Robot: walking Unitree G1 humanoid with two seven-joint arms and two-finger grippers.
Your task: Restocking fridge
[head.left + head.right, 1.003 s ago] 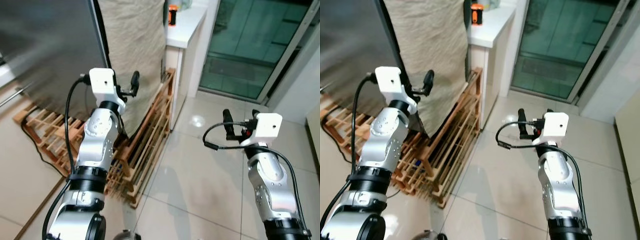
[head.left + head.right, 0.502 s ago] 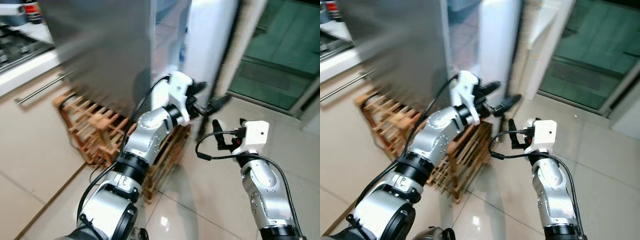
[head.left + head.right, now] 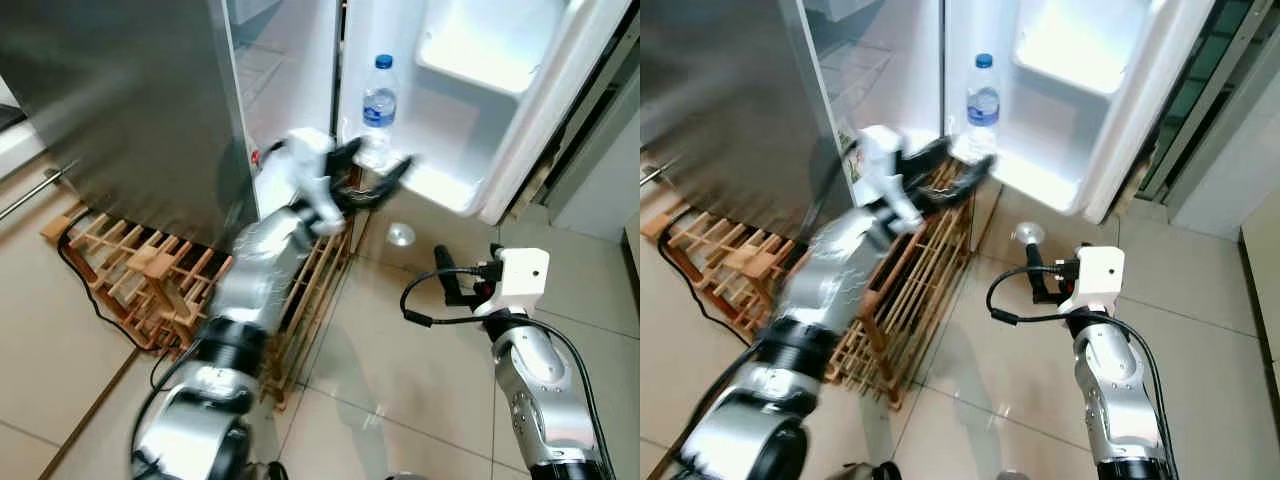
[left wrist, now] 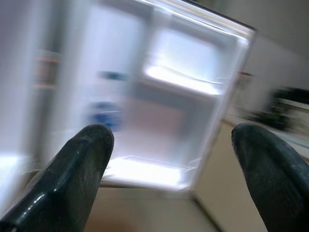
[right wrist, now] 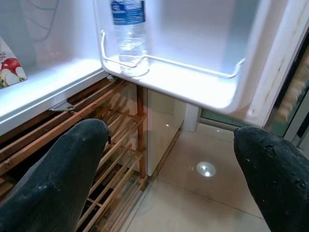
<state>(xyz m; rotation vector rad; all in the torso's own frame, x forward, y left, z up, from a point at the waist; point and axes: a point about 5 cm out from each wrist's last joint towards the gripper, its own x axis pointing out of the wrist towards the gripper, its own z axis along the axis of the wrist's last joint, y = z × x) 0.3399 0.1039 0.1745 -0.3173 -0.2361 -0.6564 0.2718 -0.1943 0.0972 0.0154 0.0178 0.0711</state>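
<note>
The silver left arm (image 3: 262,262) is smeared by motion, and so is its left gripper (image 3: 372,176), whose spread black fingers hide the base of the clear plastic water bottle with the blue cap (image 3: 378,105). In the left wrist view the white open fridge door (image 4: 193,92) is blurred, the bottle there a pale streak. A red-and-white apple-printed carton (image 5: 9,70) is cut off by the picture's edge, its lettering unreadable.

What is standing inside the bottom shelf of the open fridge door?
One water bottle with a blue label stands at one end of the door shelf, behind its wire rail. The rest of that shelf looks bare. The shelf's floor under the bottle is covered.
</note>
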